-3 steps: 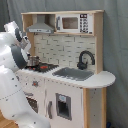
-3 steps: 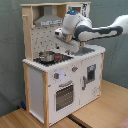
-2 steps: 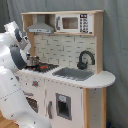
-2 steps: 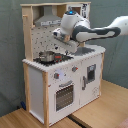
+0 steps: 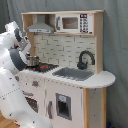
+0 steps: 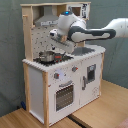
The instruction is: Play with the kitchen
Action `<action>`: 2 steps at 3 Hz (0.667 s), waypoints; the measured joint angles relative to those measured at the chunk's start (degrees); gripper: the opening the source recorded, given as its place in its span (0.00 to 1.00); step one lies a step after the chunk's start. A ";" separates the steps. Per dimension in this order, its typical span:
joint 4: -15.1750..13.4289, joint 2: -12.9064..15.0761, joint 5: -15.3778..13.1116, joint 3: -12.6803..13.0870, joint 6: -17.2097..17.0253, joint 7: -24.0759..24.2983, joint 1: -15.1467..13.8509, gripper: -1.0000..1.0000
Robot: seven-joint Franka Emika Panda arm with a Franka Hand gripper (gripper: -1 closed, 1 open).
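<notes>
from my console the kitchen (image 5: 75, 85) fills most of the first exterior view, with its grey hood (image 5: 41, 27) at about 11 o'clock of the frame and a toy microwave (image 5: 74, 23) just at the hood's 3 o'clock on the top shelf. the grey sink (image 5: 74, 73) lies in the counter near centre, the black faucet (image 5: 85, 59) standing at its 1 o'clock. the black-and-red stovetop (image 5: 44, 67) is at the sink's 9 o'clock, and a small metal pot (image 5: 33, 61) stands on it.

in the second exterior view the kitchen (image 6: 62, 85) stands on wooden tabletops (image 6: 100, 112); the oven door (image 6: 63, 95) is shut, with knobs (image 6: 57, 76) above it. the same pot (image 6: 47, 56) sits on the stovetop at about 9 o'clock of centre.

the arm reaches in from 3 o'clock there, and the gripper (image 6: 56, 34) hangs over the stove, at the pot's 1 o'clock and apart from it. i cannot tell how far its pincer is parted; i see nothing in it.
</notes>
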 joint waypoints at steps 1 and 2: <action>3.75 -2.10 1.38 1.57 -1.87 -0.87 -2.98 1.00; 7.49 -3.99 2.55 3.10 -3.86 -1.65 -5.81 1.00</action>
